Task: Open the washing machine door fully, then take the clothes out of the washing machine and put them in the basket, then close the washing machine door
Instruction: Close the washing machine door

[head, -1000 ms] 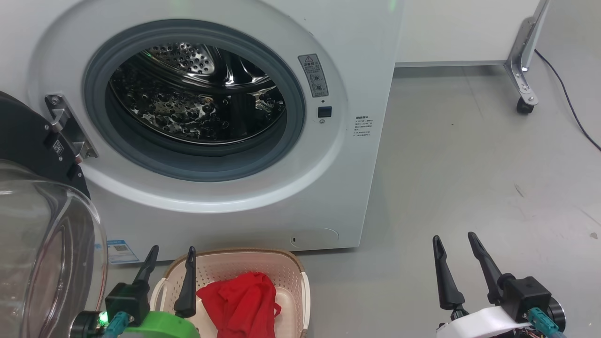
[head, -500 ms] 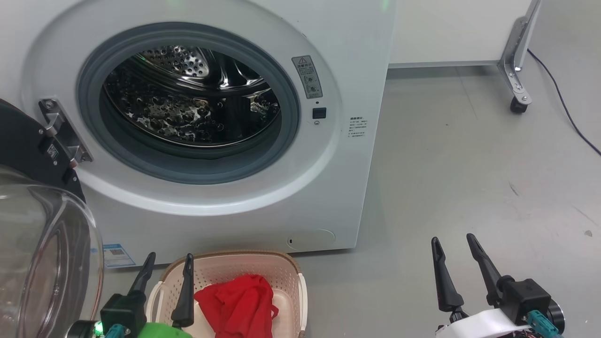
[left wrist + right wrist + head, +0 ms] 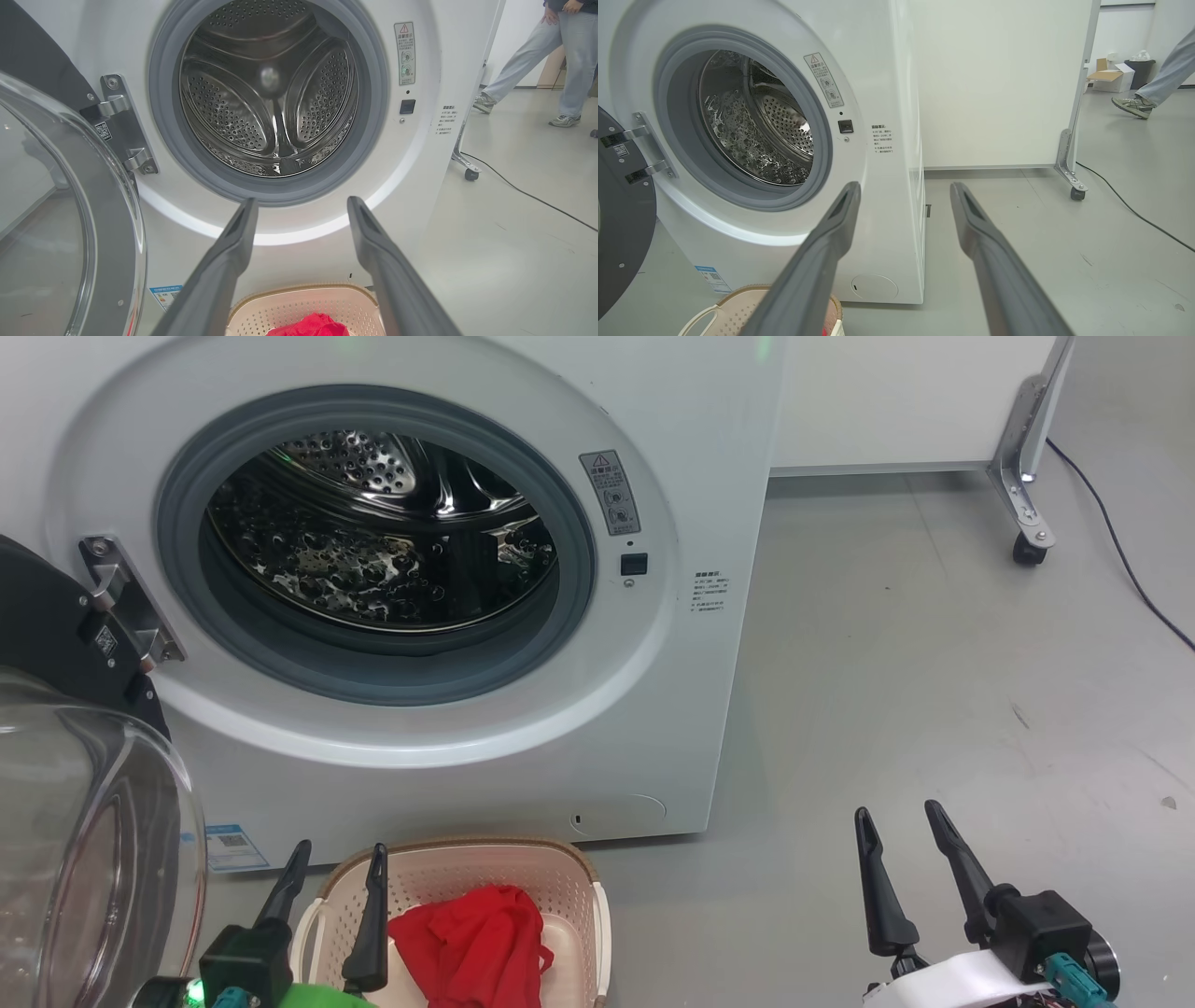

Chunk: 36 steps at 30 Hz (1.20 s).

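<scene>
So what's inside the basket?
The red clothes lie crumpled inside the cream basket. Anything beneath them is covered by the cloth, and the basket's near end is out of frame.

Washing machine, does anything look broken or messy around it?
Nothing stands out. The washing machine door hangs open on its hinge, and the red clothes lie bunched inside the basket.

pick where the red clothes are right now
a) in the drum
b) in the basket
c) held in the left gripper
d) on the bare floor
b: the clothes lie bunched inside the basket, and the drum holds nothing red.
</scene>
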Available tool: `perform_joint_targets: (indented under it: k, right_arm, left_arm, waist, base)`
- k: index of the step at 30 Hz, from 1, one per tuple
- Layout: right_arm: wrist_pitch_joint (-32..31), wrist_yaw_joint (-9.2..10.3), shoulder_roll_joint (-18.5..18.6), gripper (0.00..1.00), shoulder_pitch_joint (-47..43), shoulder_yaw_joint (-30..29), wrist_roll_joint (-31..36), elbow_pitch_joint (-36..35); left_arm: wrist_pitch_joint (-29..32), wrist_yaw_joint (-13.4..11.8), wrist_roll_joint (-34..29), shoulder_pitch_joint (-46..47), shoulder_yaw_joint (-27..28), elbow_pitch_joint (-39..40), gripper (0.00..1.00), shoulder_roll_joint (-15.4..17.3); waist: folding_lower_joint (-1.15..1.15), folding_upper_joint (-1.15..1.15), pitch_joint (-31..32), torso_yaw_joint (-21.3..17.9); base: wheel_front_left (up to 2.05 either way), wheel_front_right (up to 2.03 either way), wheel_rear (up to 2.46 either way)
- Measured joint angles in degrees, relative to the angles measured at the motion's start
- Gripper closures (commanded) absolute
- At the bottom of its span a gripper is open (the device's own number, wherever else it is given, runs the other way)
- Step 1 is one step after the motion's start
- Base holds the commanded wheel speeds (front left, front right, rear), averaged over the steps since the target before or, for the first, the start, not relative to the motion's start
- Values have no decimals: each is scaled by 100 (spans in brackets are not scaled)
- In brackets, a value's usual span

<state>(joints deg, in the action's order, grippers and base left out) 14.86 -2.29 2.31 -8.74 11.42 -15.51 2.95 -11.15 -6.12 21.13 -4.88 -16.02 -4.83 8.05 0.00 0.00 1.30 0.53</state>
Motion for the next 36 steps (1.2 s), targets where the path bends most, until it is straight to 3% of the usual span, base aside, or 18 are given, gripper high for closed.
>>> perform_joint_targets:
  k: [19,36]
  right_arm:
    - [0,1,0,0,1,12,0,-21]
    - [0,41,0,0,1,12,0,-20]
  left_arm:
    - [189,-15,-211,-131,51,357,0,8]
    - [353,-64,-300,-237,88,555,0,4]
  waist:
    - [0,0,2,8]
    - [0,0,12,11]
  base:
    - [-13,13,0]
    - [-76,76,0]
